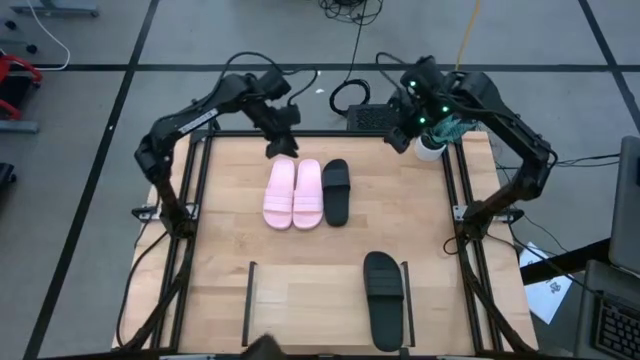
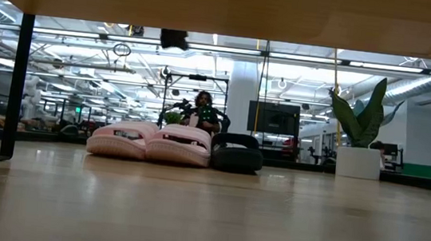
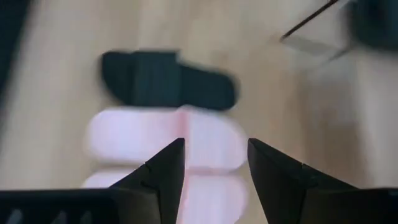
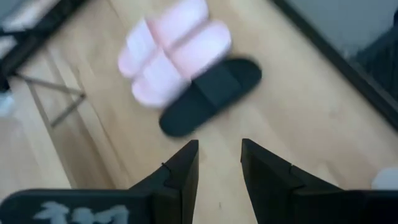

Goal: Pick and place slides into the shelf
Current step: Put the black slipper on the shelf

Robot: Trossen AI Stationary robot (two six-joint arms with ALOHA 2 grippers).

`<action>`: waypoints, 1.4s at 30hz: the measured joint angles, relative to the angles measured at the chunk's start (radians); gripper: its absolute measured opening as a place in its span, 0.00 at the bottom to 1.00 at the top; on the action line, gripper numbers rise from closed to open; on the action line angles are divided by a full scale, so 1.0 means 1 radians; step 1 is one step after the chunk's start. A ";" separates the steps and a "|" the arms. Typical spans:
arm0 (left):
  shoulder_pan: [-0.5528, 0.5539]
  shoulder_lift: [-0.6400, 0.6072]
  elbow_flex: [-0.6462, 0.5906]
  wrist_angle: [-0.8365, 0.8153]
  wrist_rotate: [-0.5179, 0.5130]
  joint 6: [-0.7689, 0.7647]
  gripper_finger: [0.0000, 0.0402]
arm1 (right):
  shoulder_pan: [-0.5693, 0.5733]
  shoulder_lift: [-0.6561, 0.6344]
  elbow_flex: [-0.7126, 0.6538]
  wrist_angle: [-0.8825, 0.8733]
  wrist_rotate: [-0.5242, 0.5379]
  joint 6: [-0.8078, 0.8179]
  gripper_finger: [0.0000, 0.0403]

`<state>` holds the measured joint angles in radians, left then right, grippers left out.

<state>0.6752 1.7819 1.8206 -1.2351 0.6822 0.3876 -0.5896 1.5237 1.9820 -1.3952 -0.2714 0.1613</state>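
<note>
Fingers of the left gripper [image 3: 214, 163] stand parted and empty above the far edge of the light-wood table [image 1: 230, 230], over the heel end of the pale pink rubber slides [image 1: 293, 193], which lie side by side with one matte black slide [image 1: 336, 190] touching them. The second black slide [image 1: 382, 298] already rests on the low wooden shelf with thin black end rails [image 1: 300, 305] at the near edge. The right gripper [image 4: 219, 160], fingers also apart and empty, hovers by the far right corner. A clean pick likely means descending squarely over one pink strap, clear of its neighbour.
</note>
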 joint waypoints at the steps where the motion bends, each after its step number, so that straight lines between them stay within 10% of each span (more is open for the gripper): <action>1: 0.014 0.025 0.000 0.013 0.061 -0.023 0.44 | 0.000 -0.008 0.000 0.027 0.000 0.009 0.27; 13: 0.021 0.248 -0.002 0.372 0.572 -0.492 0.44 | -0.015 -0.040 0.000 0.155 -0.016 0.037 0.27; 20: 0.037 0.238 0.016 1.166 0.710 -1.102 0.44 | -0.026 -0.040 0.000 0.157 -0.017 0.052 0.27; 26: 0.184 0.233 0.023 1.930 0.556 -1.574 0.43 | -0.025 -0.044 0.000 0.150 -0.019 0.062 0.27; 42: 0.489 0.232 0.020 1.492 0.636 -1.095 0.43 | -0.083 -0.045 0.000 0.149 -0.017 0.010 0.27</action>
<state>1.1643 2.0136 1.8408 0.2565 1.3187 -0.7075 -0.6725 1.4792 1.9820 -1.2467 -0.2888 0.1713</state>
